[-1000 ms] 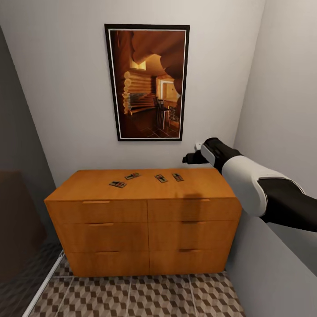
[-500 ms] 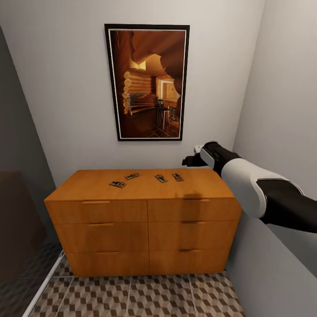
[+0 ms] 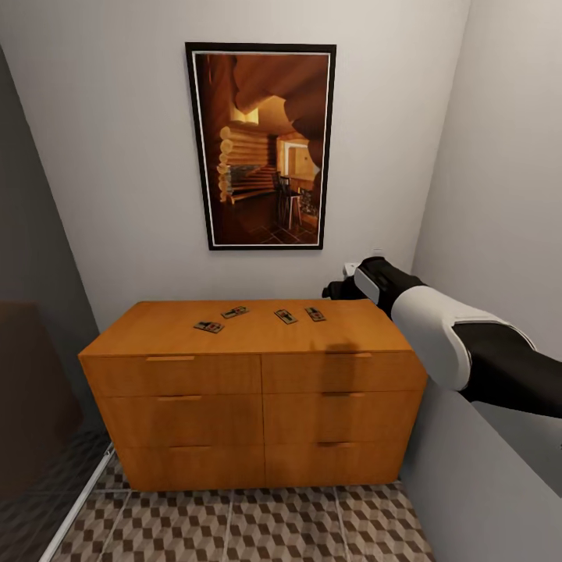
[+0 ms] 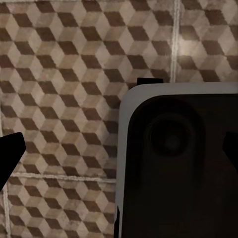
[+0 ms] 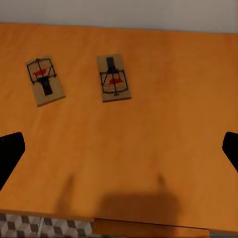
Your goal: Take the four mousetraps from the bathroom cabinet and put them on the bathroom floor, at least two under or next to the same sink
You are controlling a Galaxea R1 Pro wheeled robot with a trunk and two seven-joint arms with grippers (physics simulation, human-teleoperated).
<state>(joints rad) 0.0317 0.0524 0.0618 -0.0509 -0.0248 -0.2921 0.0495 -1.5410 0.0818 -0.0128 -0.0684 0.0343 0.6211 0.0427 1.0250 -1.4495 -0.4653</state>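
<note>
Several mousetraps lie flat on top of the orange-brown cabinet [image 3: 254, 375]: one at the left [image 3: 208, 326], one behind it [image 3: 234, 312], and two to the right [image 3: 286, 316] [image 3: 315, 314]. My right gripper [image 3: 336, 290] hovers a little above the cabinet's right rear corner, apart from the traps. The right wrist view looks down on the two right-hand mousetraps [image 5: 45, 80] [image 5: 114, 78], and the right gripper [image 5: 119, 153] is open with nothing between its fingertips [image 5: 10, 153]. My left gripper [image 4: 119, 148] is open above the cube-patterned bathroom floor [image 4: 64, 74].
A framed picture [image 3: 261, 147] hangs on the wall above the cabinet. Grey walls close in on the right [image 3: 507, 195] and left. Patterned floor tiles [image 3: 250, 527] lie before the cabinet. Part of my own base [image 4: 173, 163] shows in the left wrist view.
My right gripper has dropped slightly toward the cabinet top. The mousetraps have not moved.
</note>
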